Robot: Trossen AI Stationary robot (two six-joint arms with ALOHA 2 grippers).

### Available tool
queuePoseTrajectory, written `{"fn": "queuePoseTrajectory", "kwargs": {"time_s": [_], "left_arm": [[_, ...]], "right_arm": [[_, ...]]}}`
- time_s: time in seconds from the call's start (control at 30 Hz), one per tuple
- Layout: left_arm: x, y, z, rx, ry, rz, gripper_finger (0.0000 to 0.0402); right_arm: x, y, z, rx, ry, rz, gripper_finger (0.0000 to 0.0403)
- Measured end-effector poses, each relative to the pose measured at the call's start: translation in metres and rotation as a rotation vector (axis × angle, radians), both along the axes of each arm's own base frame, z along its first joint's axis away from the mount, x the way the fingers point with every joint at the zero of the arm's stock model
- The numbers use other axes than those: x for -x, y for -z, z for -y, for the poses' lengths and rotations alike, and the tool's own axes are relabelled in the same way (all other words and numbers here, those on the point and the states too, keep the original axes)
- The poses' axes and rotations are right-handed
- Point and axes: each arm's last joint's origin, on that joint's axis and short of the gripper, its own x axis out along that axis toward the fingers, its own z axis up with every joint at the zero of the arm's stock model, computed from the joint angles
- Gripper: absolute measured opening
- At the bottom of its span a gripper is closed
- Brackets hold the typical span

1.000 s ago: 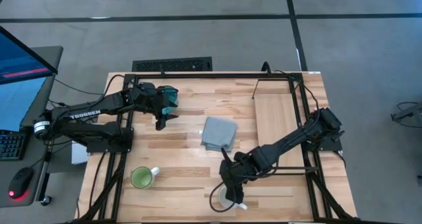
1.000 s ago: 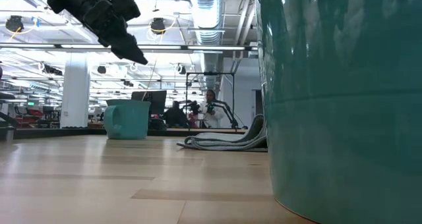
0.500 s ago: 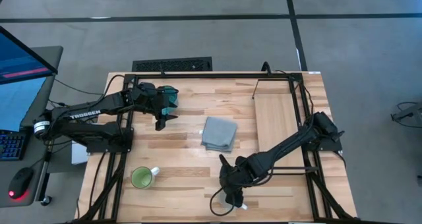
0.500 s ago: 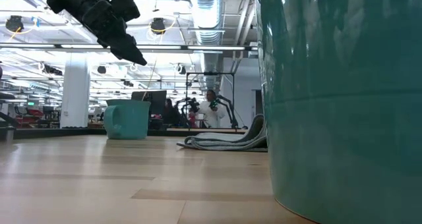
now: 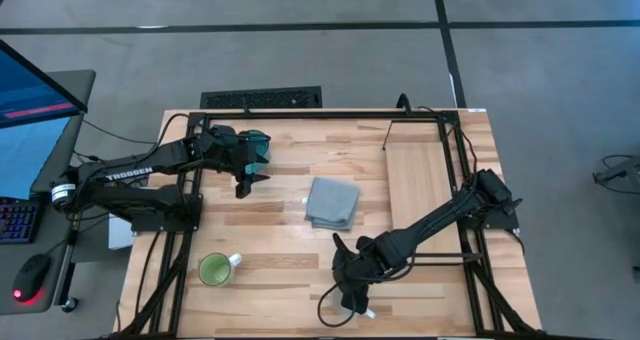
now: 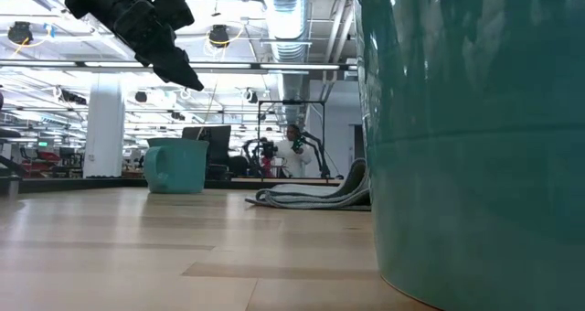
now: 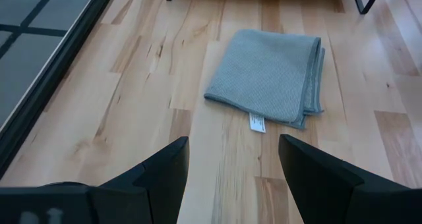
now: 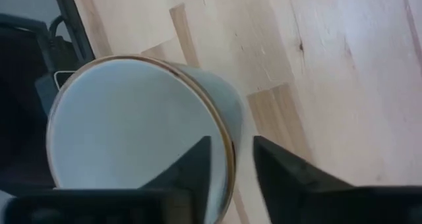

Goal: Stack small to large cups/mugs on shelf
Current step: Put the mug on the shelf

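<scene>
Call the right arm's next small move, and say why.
Probably finish closing on the rim, then lift straight up. The right gripper has its fingers closing on the rim of the white mug, one inside and one outside, near the table's front edge. The shelf is bare and nothing is stacked yet. The left gripper hangs open, facing the cloth.

A folded grey-blue cloth (image 5: pixel 332 202) lies flat near the middle of the slatted wooden worktop (image 5: pixel 290 280), a small white label at its edge. Off the worktop's left side stand a monitor (image 5: pixel 30 90), a keyboard (image 5: pixel 15 220) and a mouse (image 5: pixel 32 278).
</scene>
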Motion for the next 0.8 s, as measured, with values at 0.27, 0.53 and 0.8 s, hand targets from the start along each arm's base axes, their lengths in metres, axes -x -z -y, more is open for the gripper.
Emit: {"fn": "queuePoseTrajectory", "kwargs": {"time_s": [0.27, 0.53, 0.8], "left_arm": [[0.000, 0.000, 0.000, 0.000, 0.000, 0.000, 0.0226], [0.000, 0.000, 0.000, 0.000, 0.000, 0.000, 0.0226], [0.000, 0.000, 0.000, 0.000, 0.000, 0.000, 0.0226]], "right_arm": [[-0.001, 0.000, 0.002, -0.003, -0.055, 0.007, 0.0023], [-0.002, 0.000, 0.007, 0.015, -0.051, -0.001, 0.0024], [0.001, -0.009, 0.024, 0.103, -0.041, -0.094, 0.0024]]}}
